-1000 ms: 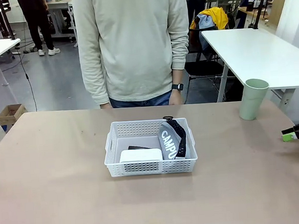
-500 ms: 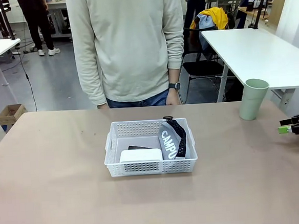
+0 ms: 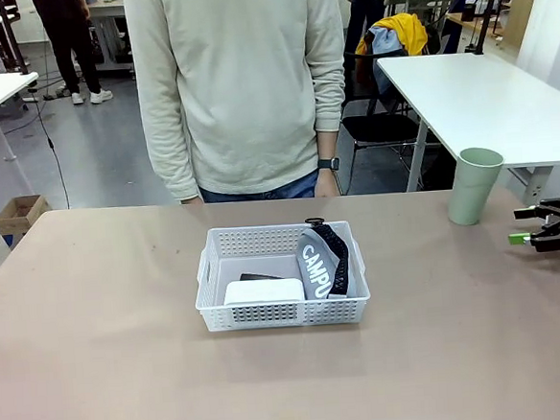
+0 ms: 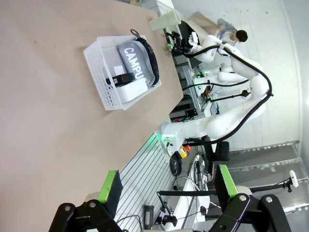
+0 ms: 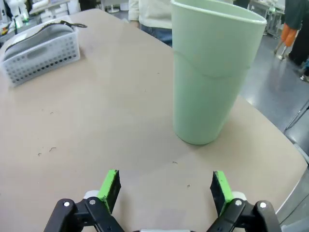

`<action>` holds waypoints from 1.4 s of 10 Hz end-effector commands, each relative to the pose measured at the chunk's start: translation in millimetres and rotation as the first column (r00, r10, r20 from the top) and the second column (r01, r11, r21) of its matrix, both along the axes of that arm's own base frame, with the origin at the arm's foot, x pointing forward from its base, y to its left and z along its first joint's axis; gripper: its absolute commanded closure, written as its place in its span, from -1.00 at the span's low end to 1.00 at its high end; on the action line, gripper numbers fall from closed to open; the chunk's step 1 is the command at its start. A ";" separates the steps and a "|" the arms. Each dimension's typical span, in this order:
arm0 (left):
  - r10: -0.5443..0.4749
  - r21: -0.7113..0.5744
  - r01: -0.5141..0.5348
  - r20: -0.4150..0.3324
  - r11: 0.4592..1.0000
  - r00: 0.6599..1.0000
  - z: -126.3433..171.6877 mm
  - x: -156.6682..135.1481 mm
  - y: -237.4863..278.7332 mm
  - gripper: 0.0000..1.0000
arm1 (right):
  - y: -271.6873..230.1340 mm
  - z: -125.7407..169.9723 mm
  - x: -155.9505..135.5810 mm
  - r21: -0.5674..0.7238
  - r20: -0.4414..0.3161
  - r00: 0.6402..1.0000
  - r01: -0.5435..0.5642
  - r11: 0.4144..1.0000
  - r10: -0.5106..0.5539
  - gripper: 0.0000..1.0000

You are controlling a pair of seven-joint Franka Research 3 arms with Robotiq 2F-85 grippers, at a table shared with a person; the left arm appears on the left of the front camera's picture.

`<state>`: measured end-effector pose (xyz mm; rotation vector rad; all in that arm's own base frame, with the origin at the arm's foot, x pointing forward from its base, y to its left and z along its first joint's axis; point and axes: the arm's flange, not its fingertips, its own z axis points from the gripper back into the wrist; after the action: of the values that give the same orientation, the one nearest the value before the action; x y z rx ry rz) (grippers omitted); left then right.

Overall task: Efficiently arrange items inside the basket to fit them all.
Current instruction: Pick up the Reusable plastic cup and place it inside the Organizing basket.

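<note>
**Cup outside the basket: lining up the right end effector for a clean pick**

From the left wrist camera, I saw the left end effector (image 4: 167, 184) hanging with its pads spread wide and nothing between them, well apart from the basket (image 3: 282, 313) and off its left side. I judged it idle for this step.

In the basket, the white device (image 3: 264, 291) lay against the front wall, left of centre. The small black tool (image 3: 258, 277) sat just behind it. The grey "CAMPUS" pouch (image 3: 320, 261) leaned along the right end, its top edge rising above the rim.

The pale green cup (image 3: 474, 185) stood upright on the counter (image 3: 96, 329), well to the right of the basket and a little farther back. Beyond it, farther right again, the right end effector (image 3: 524, 227) was open and empty, its pads pointing at the cup but not touching it.

I took the step in hand to be the reach for the cup. The cup looked tall, light and tapered, so I reckoned a nudge could topple it. I wanted its wall centred between the pads before closing, about mid-height. For placing it, the basket's back-left corner looked the freest spot, though I could not see its floor fully.
</note>
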<state>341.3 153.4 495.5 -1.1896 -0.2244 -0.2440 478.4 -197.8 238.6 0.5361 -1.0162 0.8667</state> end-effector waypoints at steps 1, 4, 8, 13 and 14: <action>-0.008 -0.004 0.008 0.001 1.000 1.000 0.6 -2.5 1.3 -1.00 | -2.4 8.6 -6.4 -0.026 -0.027 1.000 -0.011 1.000 0.010 -1.00; -0.008 -0.004 0.008 0.001 1.000 1.000 0.6 -2.5 1.3 -1.00 | 6.0 0.0 14.4 0.028 0.185 0.983 0.007 1.000 -0.012 -1.00; -0.008 -0.004 0.008 0.001 1.000 1.000 0.6 -2.5 1.3 -1.00 | 17.0 -12.2 44.7 0.058 0.205 0.975 0.073 0.996 -0.083 -1.00; -0.008 -0.004 0.008 0.001 1.000 1.000 0.6 -2.5 1.3 -1.00 | 28.1 -29.7 68.6 0.081 0.254 0.961 0.088 0.993 -0.106 -1.00; -0.008 -0.004 0.008 0.001 1.000 1.000 0.6 -2.5 1.3 -1.00 | 29.1 -33.0 72.7 0.116 0.247 0.962 0.087 0.989 -0.113 -1.00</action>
<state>341.2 153.4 495.6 -1.1895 -0.2247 -0.2441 544.4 -173.8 214.3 0.4990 -1.2618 0.7947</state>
